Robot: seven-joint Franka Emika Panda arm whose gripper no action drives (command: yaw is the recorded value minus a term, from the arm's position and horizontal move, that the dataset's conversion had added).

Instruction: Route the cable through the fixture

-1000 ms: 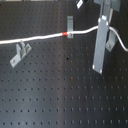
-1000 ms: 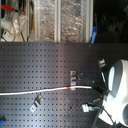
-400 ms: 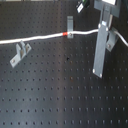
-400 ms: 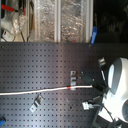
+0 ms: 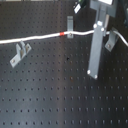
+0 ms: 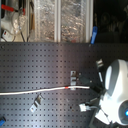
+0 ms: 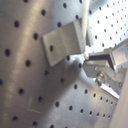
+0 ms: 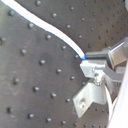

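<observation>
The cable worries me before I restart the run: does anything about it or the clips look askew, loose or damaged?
Nothing stands out. The cable runs taut and unkinked across the perforated board to the end effector, which grips it partway along. Its red band sits beside the middle clip; the left clip stands upright, unthreaded.

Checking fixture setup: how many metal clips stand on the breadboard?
3 in the first exterior view: left clip, middle clip behind the cable, right clip beside the end effector.

The cable (image 5: 40, 38) runs off the first exterior view's left edge. Its other end runs on past the gripper (image 5: 98, 31), whose jaws hold the cable.
</observation>
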